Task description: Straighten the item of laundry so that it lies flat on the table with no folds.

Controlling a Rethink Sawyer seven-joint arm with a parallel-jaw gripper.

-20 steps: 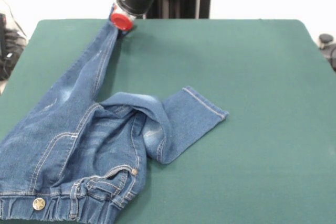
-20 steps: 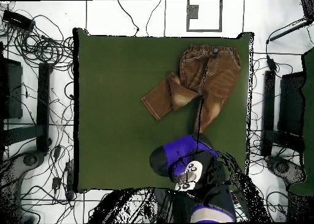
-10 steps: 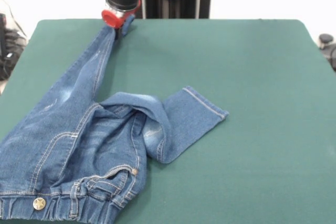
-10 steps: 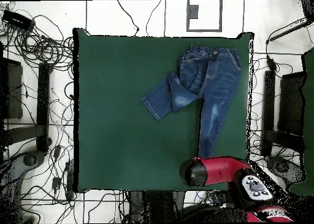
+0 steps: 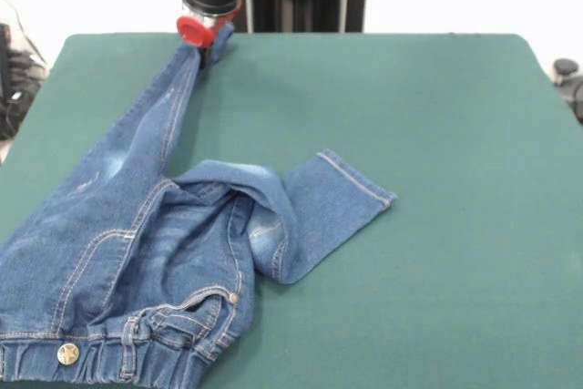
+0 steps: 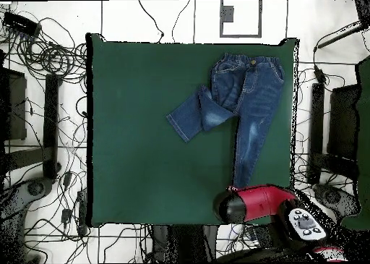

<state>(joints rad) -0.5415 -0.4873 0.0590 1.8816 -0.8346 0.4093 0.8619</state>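
Since half a second ago almost nothing has changed: the red and black gripper (image 5: 206, 35) has edged only slightly at the far left of the dark green felt-covered desk (image 5: 437, 134), over the hem of the small blue denim jeans (image 5: 137, 252). Its fingers are clenched. One leg stretches straight toward the gripper, the other lies folded across to the right, and the waistband sits at the near left edge; cables (image 6: 43, 51) clutter the floor around.

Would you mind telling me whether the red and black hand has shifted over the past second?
Yes: the hand slid left along the dark green table's far edge.
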